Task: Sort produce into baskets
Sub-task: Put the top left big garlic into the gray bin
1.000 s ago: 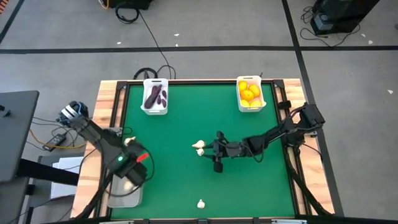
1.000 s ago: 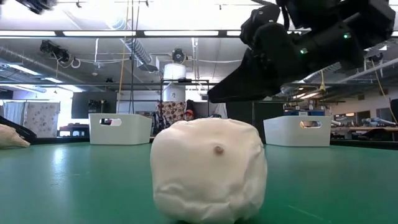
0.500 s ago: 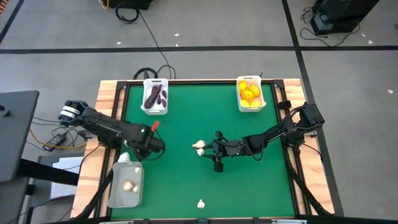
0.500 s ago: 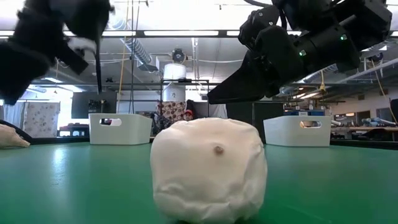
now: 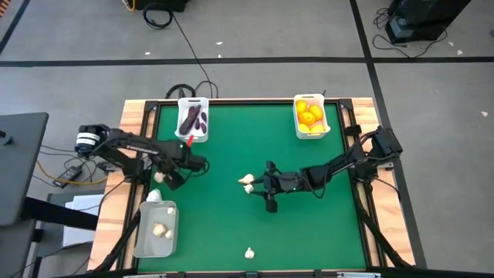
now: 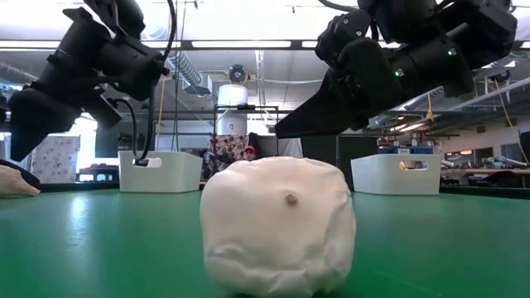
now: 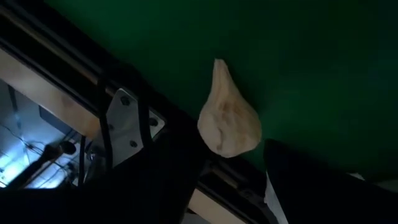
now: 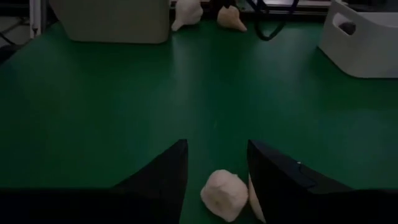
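Note:
My left gripper (image 5: 168, 177) hangs open, tilted down, over the table's left edge. A garlic bulb (image 7: 229, 118) lies on the green mat just ahead of its fingers, apart from them. Near the middle, my right gripper (image 8: 217, 180) stands open and low, with two more garlic bulbs (image 8: 225, 194) on the mat below its fingers. The clear basket (image 5: 147, 243) at the near left holds garlic. One white basket (image 5: 192, 137) holds eggplants. The other white basket (image 5: 312, 133) holds citrus. My right gripper comes in low from the table's right, its fingers above the garlic bulbs. A gap shows between the fingers and the bulbs.
A garlic bulb (image 5: 153, 197) lies beside the clear basket's far end. One more garlic bulb (image 5: 249, 252) sits by the near edge, filling the low view (image 6: 277, 228). The green mat between the baskets is bare.
My left gripper has swung from above the clear basket toward the far edge along the table's left side. It has sunk and turned about, and now hangs over the garlic at the left edge.

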Action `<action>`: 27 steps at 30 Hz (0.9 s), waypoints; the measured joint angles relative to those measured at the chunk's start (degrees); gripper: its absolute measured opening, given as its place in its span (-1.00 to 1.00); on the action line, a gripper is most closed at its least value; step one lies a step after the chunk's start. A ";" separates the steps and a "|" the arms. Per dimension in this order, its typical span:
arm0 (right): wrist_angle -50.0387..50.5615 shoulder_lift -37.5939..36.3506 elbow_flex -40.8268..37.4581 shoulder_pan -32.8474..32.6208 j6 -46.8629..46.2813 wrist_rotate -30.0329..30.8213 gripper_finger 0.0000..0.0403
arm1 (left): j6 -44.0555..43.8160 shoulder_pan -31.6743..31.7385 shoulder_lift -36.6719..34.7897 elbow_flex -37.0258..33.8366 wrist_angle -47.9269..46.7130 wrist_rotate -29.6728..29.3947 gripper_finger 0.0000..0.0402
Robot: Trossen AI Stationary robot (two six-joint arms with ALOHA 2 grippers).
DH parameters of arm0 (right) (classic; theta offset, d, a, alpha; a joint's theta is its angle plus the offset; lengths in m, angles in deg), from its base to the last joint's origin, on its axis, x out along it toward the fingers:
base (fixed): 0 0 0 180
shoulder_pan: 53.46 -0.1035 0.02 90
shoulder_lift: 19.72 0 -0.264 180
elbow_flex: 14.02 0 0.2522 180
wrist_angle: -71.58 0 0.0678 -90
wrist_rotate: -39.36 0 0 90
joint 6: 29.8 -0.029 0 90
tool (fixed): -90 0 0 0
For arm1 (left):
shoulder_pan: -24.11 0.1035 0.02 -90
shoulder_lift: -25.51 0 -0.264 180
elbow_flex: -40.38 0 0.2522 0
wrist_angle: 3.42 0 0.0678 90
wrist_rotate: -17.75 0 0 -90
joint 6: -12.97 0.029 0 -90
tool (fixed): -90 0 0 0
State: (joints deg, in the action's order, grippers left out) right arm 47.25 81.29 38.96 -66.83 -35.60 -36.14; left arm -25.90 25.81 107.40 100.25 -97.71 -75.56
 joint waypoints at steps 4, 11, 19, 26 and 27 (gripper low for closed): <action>-0.72 0.00 0.00 1.13 0.02 -2.32 -0.13 | 1.49 2.27 0.08 0.00 -0.11 0.26 0.34; -2.59 0.00 0.13 3.17 0.43 -5.92 -0.13 | 7.69 5.17 7.26 0.02 -3.74 2.95 0.34; -3.04 0.00 0.17 4.79 1.83 -8.70 -0.13 | 14.81 5.26 18.35 0.27 -1.89 3.80 0.34; -2.99 0.00 0.17 5.32 3.39 -9.59 -0.13 | 16.63 5.26 18.75 0.84 5.17 7.41 0.34; -2.99 0.00 0.17 5.34 3.45 -9.93 -0.13 | 16.65 5.33 18.75 0.62 6.29 7.43 0.34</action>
State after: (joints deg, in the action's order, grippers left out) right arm 44.26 81.29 39.14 -61.49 -32.15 -46.07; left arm -9.25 31.14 126.15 100.87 -91.42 -68.13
